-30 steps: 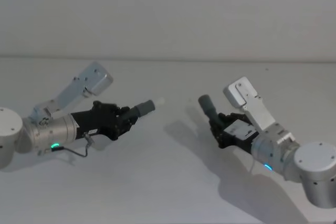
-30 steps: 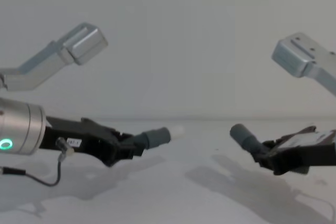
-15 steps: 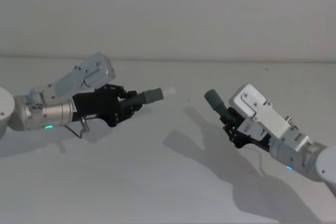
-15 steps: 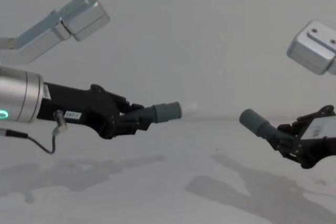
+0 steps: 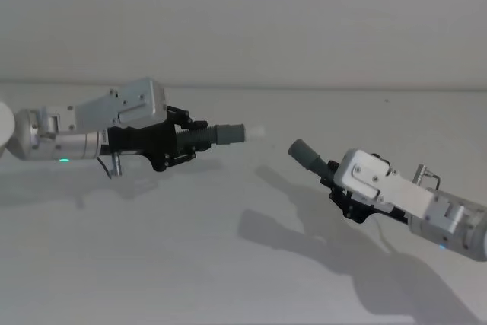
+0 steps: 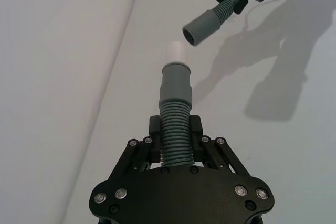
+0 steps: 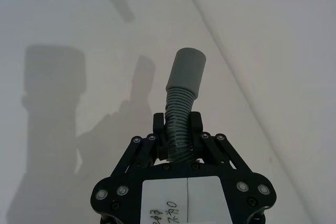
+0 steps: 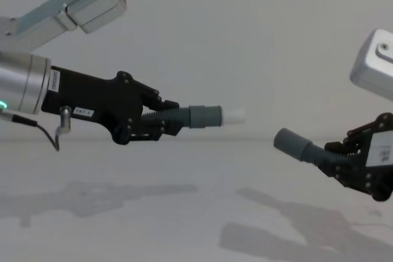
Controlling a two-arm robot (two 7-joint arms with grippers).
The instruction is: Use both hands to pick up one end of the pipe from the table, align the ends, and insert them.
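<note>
Your head camera looks down on the matt white-grey counter (image 5: 190, 264), your chest camera low across it, your wrist cameras closely along the left black linkage pincer (image 6: 175, 129) and right black linkage pincer (image 7: 177, 124), facing each other.

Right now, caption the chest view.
Left gripper holds a white-tipped hose facing the right gripper's grey-cuffed hose across a gap above the table.

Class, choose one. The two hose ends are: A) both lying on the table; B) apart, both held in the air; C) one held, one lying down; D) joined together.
B: the left tool grips the hose piece with the white tip, the right tool the other hose piece, ends apart above the table.
</note>
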